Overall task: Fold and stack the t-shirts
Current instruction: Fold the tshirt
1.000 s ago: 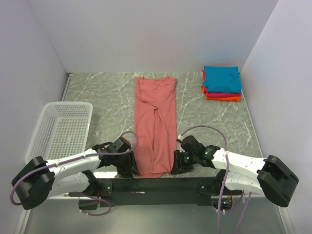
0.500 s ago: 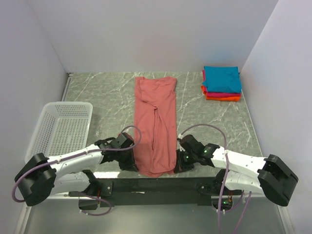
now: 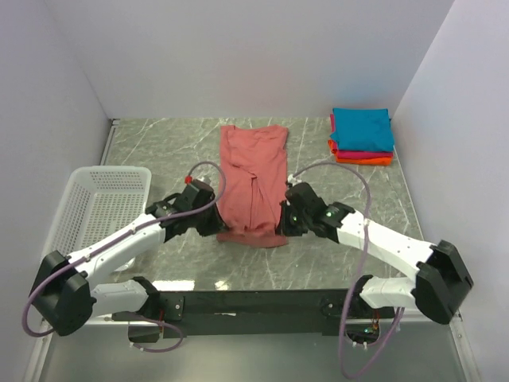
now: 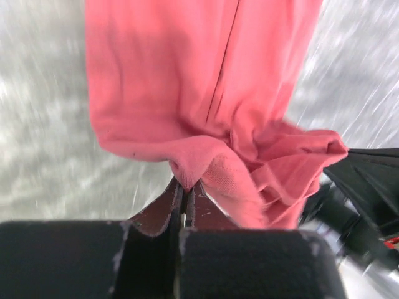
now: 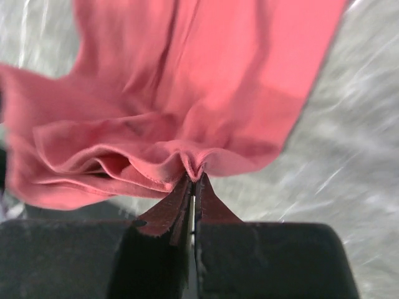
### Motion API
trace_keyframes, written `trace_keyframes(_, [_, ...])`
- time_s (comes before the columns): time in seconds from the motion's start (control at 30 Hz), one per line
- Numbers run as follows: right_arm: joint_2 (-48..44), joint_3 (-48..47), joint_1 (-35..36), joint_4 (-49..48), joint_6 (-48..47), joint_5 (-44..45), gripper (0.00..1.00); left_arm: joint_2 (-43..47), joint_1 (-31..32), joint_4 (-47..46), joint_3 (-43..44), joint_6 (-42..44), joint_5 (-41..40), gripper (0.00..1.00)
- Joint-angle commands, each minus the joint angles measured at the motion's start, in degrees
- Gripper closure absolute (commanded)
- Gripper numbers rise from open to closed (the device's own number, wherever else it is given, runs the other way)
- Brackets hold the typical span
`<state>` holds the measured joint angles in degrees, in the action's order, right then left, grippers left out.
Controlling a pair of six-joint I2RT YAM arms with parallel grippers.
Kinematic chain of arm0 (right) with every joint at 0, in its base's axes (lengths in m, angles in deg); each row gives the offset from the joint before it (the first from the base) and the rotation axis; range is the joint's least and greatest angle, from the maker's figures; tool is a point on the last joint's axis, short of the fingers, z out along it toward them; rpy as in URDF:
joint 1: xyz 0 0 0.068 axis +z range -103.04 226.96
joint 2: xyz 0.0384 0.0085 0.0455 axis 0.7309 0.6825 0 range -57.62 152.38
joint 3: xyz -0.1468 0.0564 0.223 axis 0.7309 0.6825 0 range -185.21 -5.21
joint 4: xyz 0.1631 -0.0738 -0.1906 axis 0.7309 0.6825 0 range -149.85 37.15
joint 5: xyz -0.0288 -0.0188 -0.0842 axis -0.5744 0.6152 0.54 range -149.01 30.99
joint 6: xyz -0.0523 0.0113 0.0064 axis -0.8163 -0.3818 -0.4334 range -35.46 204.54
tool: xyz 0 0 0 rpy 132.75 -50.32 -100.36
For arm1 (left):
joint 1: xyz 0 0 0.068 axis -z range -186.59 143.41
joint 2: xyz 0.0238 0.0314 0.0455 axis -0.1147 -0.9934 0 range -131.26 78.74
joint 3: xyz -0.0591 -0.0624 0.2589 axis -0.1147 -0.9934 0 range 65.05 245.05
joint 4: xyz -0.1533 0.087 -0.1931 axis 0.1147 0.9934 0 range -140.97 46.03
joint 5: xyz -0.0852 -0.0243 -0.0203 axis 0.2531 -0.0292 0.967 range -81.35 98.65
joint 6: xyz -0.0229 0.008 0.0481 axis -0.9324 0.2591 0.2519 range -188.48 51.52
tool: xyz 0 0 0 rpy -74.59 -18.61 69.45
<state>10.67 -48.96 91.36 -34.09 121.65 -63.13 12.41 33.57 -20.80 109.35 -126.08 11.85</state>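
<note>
Salmon t-shirt (image 3: 253, 171), one, lying as a narrow lengthwise strip on the middle of the tabletop (image 3: 159, 151), one end near the far edge, the near hem bunched. Left gripper (image 3: 215, 226) clamped on the hem's left corner and right gripper (image 3: 283, 226) on its right corner, both jaws pressed together on pinched cloth. Teal tee (image 3: 362, 127) over magenta tee (image 3: 359, 153) over orange tee (image 3: 364, 161), folded, at the far right corner; white mesh basket (image 3: 95, 211) at the left edge.

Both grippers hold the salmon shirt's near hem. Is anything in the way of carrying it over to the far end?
Nothing visible. The left gripper and right gripper pinch the hem of the salmon shirt, and only its own flat cloth lies ahead. The white basket sits off left, the folded stack far right.
</note>
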Motion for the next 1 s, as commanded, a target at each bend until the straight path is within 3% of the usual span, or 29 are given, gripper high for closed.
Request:
trace_keyframes(0.0, [4.6,-7.2,-2.3,-0.2,-3.2,7.4,1.00,-2.2,-3.5,-5.6,4.6,3.5,-3.0,0.99])
trace_keyframes(0.37, [17.1,-22.2,-9.2,1.6,-6.1,10.8,1.00,-17.5,-11.2,-10.6,16.9,8.7,-2.8,0.99])
trace_keyframes(0.97, [32.5,-36.0,-16.5,3.2,-10.0,4.3,1.00,-34.5,-16.8,-9.3,30.1,11.9,-0.5,0.99])
